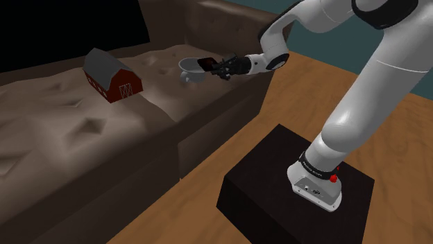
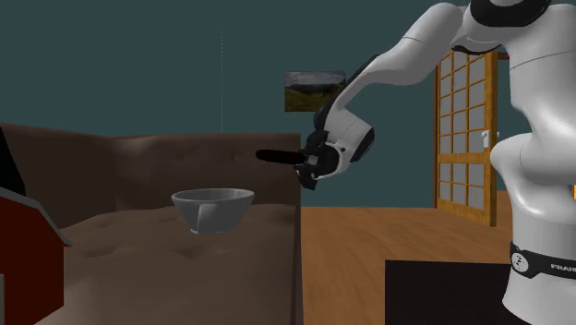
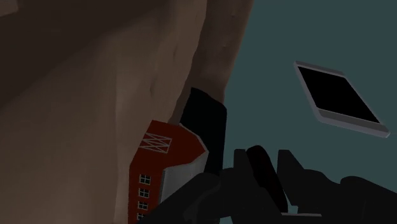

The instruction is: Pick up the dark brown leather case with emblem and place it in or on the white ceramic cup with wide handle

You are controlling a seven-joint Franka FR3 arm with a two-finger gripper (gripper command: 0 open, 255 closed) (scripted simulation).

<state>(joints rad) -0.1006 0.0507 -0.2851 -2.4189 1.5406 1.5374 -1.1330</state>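
Shoulder view, left to right. A red toy barn [image 1: 112, 75] with a grey roof stands on the brown tufted sofa [image 1: 83, 132], well apart from the other items. Further right on the same seat sits the white cup [image 1: 189, 66], broad and bowl-shaped, upright. The dark brown case [image 1: 207, 64] is not in the cup. It is held in the air, flat and level, at the cup's rim on the view's right. The gripper [image 1: 216, 66] has its fingers pinching the case by its far end. The black stand [image 1: 270, 180] rests on the wooden floor [image 1: 236, 138] at lower right.

Second exterior view, left to right. The barn [image 2: 23, 258] is at the edge. The cup [image 2: 212, 209] sits on the sofa [image 2: 138, 249] cushion. The case [image 2: 275, 156] is above rim height and just right of the cup, projecting from the gripper [image 2: 300, 166].

Room: a teal wall [image 2: 138, 65], a small landscape picture [image 2: 314, 90] and a wooden glazed door [image 2: 469, 129]. There is a black area [image 1: 62, 28] behind the sofa back.
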